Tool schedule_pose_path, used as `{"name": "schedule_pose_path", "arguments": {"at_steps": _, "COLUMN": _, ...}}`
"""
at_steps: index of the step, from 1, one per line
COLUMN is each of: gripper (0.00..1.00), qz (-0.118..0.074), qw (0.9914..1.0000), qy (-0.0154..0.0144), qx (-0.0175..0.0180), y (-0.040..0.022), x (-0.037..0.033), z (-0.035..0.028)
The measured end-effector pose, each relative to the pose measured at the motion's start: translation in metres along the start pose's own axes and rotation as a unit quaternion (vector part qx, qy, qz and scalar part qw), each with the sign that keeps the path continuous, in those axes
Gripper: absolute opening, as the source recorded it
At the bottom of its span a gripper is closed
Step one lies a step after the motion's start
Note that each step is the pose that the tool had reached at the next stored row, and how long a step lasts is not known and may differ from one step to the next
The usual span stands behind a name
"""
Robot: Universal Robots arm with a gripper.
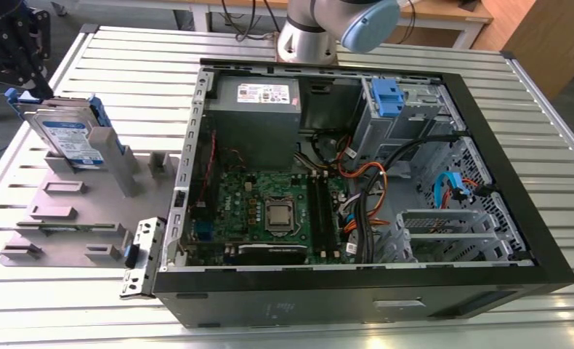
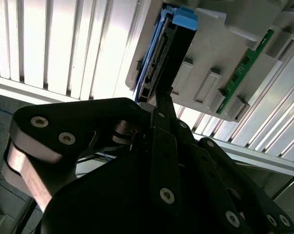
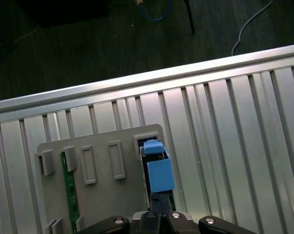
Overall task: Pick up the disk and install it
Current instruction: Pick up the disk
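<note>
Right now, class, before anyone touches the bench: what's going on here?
A robot arm is working on a disk install. Its end effector is right up against one end of the disk, which stands on edge in a slot of the grey holder tray. The tray lies on the slatted metal table, to the exterior view's left of the open computer case. The disk is not yet in the case, and it is unclear whether it is gripped.

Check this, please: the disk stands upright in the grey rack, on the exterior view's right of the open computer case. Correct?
Wrong side. The exterior view shows the disk upright in the grey rack on that view's left of the open computer case, not its right.
</note>
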State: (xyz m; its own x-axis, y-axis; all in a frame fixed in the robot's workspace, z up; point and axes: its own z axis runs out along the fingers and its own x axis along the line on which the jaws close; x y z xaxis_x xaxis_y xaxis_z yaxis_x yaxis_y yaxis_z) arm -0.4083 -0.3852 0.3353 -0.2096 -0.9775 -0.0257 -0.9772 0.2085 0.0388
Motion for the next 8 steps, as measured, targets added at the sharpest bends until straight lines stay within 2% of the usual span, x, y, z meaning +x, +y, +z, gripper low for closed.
{"name": "schedule_pose_path", "arguments": {"at_steps": 8, "gripper": 0.11, "qz": 0.0, "qw": 1.0, "qy": 0.0001, "qx": -0.0001, "y": 0.0, "x": 0.0, "z": -0.0001}}
